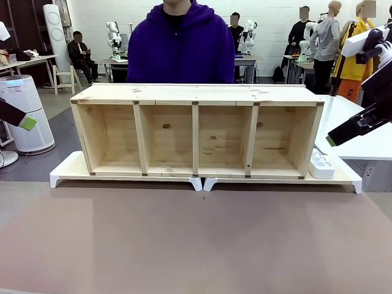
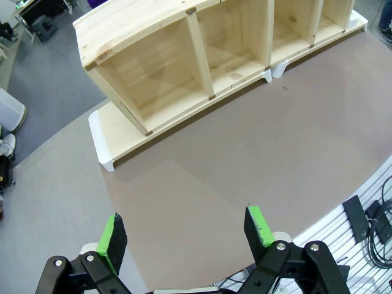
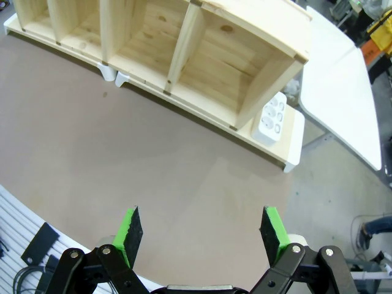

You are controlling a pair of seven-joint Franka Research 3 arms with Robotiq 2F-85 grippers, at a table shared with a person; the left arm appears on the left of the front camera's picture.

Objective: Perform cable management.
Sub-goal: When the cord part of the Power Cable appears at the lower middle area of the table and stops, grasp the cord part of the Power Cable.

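Opening step, nothing grasped. Both jaws wide: left pincer (image 2: 184, 225) over worktop (image 1: 196, 245) at 9 o'clock, right pincer (image 3: 201, 223) at 3. Shelf (image 1: 196, 95) at 12, power strip (image 1: 321, 164) at its 3 o'clock end. Where cable lies: cannot tell. Next move likely: find cable's plug end before any grasp.

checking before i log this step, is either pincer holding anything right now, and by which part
Nothing is held. The left pincer and the right pincer both stand open with nothing between their pads, above the brown table.
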